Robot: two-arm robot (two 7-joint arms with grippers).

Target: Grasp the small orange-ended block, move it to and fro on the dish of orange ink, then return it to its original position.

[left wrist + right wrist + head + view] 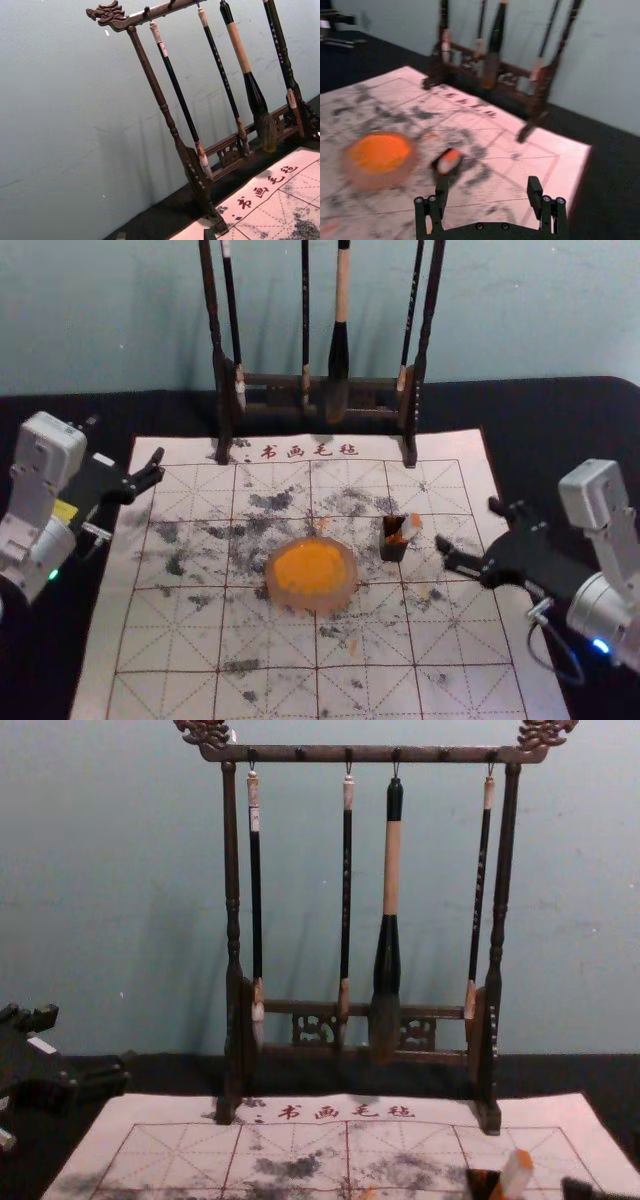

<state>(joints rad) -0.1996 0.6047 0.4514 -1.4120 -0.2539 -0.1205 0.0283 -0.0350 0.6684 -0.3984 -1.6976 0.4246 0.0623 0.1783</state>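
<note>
A blue-green wall (pixel 520 310) backs the dark bench (pixel 560 405); the rack (pixel 213 330) stands on the mat's (pixel 270 695) far edge. The block (pixel 411 526) leans in a black holder (pixel 393 549), right of the dish (pixel 311 600). Left gripper (pixel 125 438), fingers spread, is by the mat's far-left corner; right gripper (pixel 467 523), fingers apart, crosses its right edge.

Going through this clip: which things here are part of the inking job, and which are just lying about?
Part of the job:
- block, leaning in the small dark holder
- dish of orange ink
- right gripper, open near the block, likely the one to use

Just there:
- rack with hanging brushes
- stained mat
- left gripper, idle at the left
</note>
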